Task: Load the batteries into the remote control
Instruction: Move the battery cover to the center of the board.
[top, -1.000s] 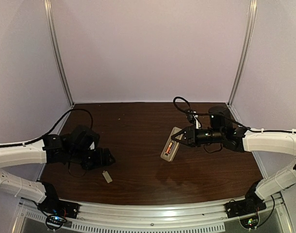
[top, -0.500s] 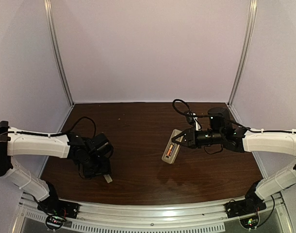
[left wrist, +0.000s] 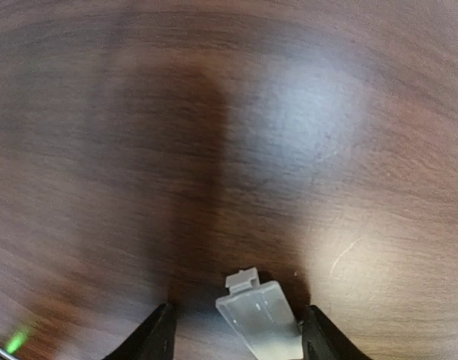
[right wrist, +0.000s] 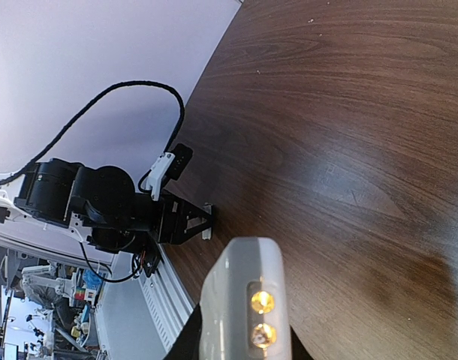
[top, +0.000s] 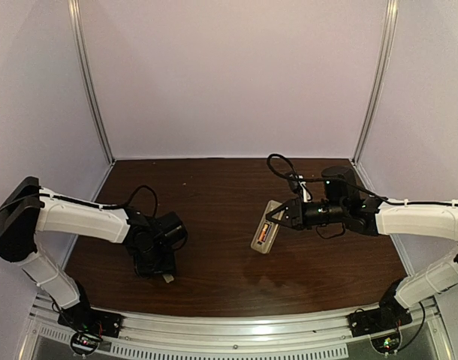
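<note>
My left gripper (left wrist: 239, 313) hangs low over the dark wooden table (top: 214, 191) near its front-left edge, pointing down, with its jaws apart. Between the two black fingertips (left wrist: 160, 330) lies a small flat grey cover piece (left wrist: 260, 319), flat on the wood, its little tab pointing away from my wrist. The cover piece sits nearer my right-hand finger than the other one. On that side I cannot tell whether finger and plastic touch, while a clear strip of table shows on the other side. From above, my wrist covers most of the piece and only a pale corner sticks out toward the front edge.

My right gripper (top: 280, 219) is clamped on one end of the remote control (top: 263, 228) and holds it above the middle-right part of the table, well apart from my left arm. A shadow falls on the wood beneath it. The remote control is tilted, its beige-grey back turned up toward the overhead camera. The batteries (right wrist: 262, 301) sit in the recessed bay on that back. Their orange bodies show from above, and two bright orange ends, one behind the other, show in my right wrist view.
</note>
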You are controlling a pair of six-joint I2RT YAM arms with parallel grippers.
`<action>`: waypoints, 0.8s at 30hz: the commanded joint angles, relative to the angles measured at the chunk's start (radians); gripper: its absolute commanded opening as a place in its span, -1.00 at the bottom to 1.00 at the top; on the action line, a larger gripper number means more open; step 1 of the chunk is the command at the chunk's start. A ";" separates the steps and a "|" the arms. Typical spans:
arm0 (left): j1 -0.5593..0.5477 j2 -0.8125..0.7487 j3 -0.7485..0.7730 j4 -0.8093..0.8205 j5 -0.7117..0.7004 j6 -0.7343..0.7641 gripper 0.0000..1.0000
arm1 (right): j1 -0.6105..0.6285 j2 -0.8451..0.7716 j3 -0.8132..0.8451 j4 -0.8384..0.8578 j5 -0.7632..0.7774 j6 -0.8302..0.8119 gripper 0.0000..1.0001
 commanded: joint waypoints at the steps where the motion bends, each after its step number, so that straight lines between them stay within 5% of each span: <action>1: -0.008 0.027 0.037 0.041 0.000 0.042 0.04 | -0.008 -0.022 -0.003 0.015 -0.010 -0.016 -1.00; 12: -0.012 0.096 0.049 0.131 0.029 0.184 -0.38 | -0.010 -0.023 -0.006 0.012 -0.013 -0.017 -1.00; 16: -0.021 0.097 0.055 0.219 0.068 0.289 -0.70 | -0.010 -0.020 -0.005 0.012 -0.019 -0.018 -1.00; 24: -0.094 0.163 0.156 0.381 0.236 0.810 -0.49 | -0.020 -0.036 0.001 -0.013 -0.020 -0.029 -1.00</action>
